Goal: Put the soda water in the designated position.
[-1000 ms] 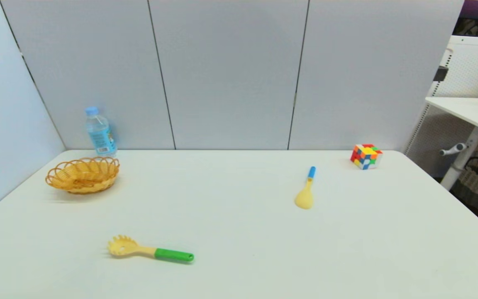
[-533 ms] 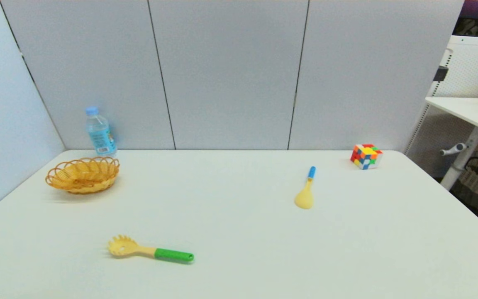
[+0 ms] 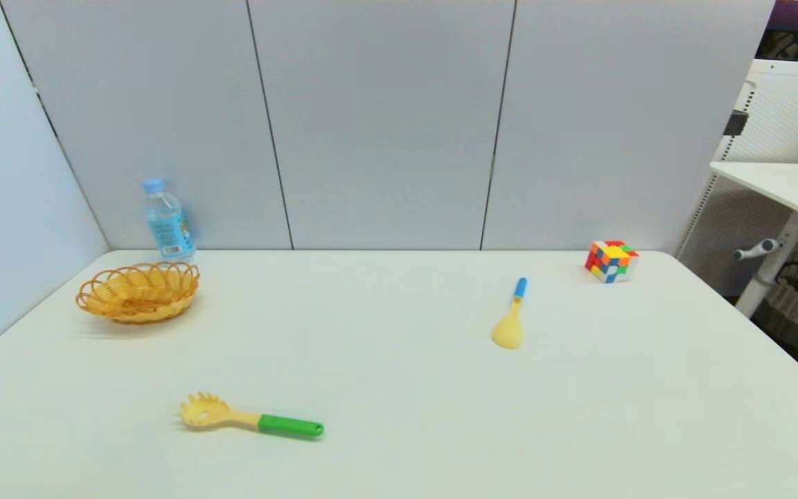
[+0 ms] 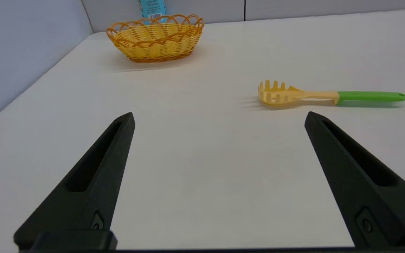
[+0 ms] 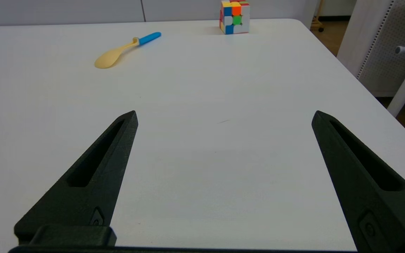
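The soda water (image 3: 166, 220), a small clear bottle with a light blue cap and label, stands upright at the table's far left corner against the back panel. Just in front of it sits a woven yellow basket (image 3: 138, 291). In the left wrist view only the bottle's label bottom (image 4: 152, 7) shows behind the basket (image 4: 156, 38). My left gripper (image 4: 219, 117) is open low over the near left of the table, far from the bottle. My right gripper (image 5: 224, 116) is open over the near right, holding nothing. Neither arm shows in the head view.
A yellow pasta fork with a green handle (image 3: 250, 418) lies near the front left. A yellow spoon with a blue handle (image 3: 511, 319) lies right of centre. A colourful puzzle cube (image 3: 610, 260) sits at the far right. Grey panels wall the back and left.
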